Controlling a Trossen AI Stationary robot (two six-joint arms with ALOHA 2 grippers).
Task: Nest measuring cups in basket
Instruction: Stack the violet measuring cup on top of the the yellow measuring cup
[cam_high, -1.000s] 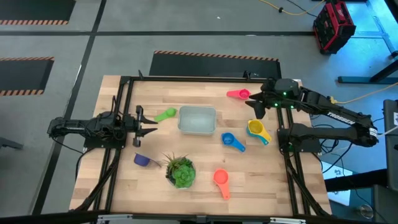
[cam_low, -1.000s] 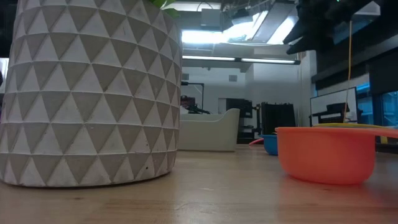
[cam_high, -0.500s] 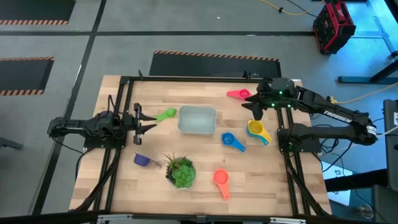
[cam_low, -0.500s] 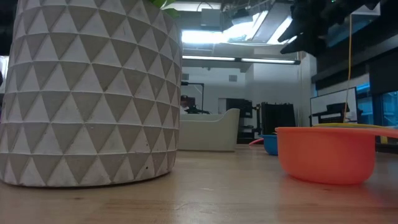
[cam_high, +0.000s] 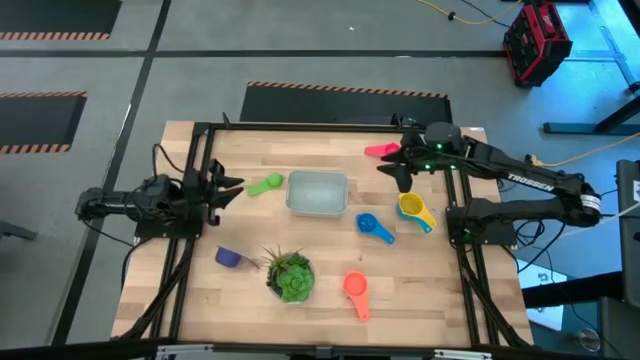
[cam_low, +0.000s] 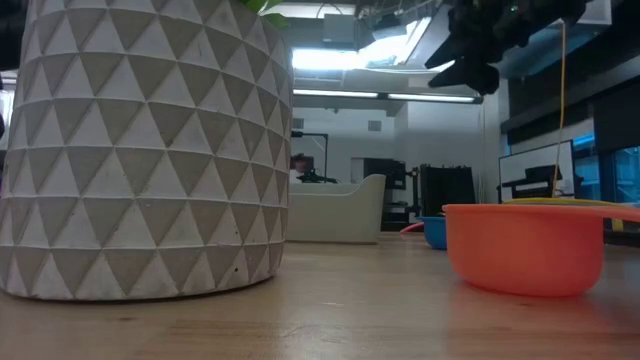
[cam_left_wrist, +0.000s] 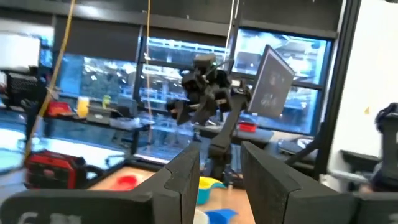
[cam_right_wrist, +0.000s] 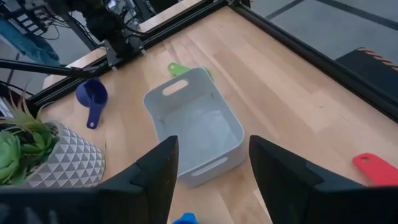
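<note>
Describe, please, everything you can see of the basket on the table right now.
The basket is a small rectangular tub of pale grey-blue, translucent-looking plastic with rounded corners. The right wrist view shows a slot handle cut into each short wall and nothing inside it. It sits upright on the wooden table near the middle. The green measuring cup lies just beside its left end; whether they touch cannot be told. Neither arm touches the basket.

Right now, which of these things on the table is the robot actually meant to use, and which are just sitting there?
For the job:
- basket, empty
- measuring cups: green, pink, yellow, blue, purple, orange-red

Just lying about:
- potted plant
- red toolbox on the floor beyond the table
</note>
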